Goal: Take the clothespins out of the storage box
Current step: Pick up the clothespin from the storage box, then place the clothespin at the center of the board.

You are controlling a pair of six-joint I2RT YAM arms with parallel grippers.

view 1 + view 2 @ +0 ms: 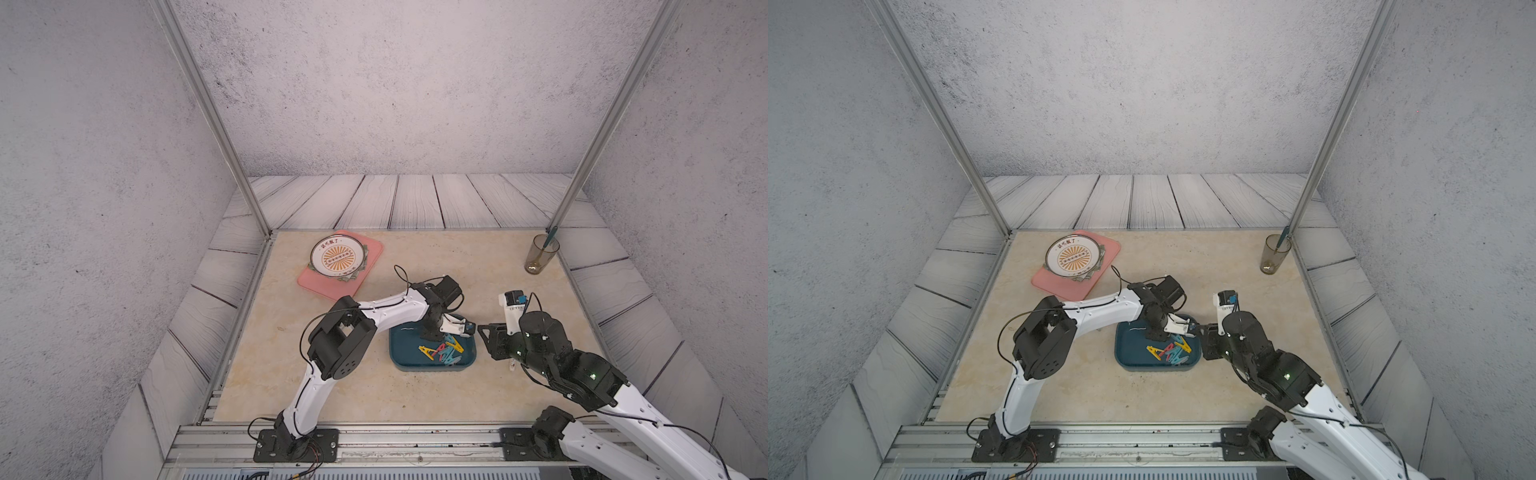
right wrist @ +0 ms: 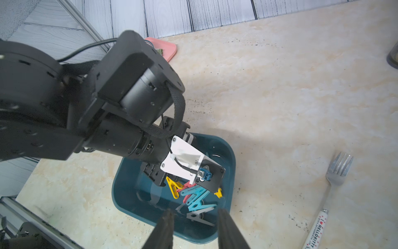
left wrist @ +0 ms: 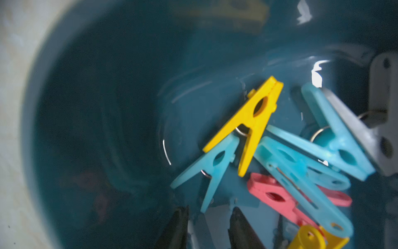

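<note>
1. The clothespins [image 1: 442, 351] lie heaped in the storage box's [image 1: 405, 351] right half, mid-table [image 1: 374, 395].
2. The left gripper [image 3: 209, 209] reaches inside, jaws apart around a blurred grey shape; grip unclear.
3. The right gripper [image 2: 195, 210] hovers at the box's rim, jaws apart, empty.

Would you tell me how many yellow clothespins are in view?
2 yellow clothespins, both in the box: one at the pile's left end, one at its right. Others may lie hidden underneath.
</note>
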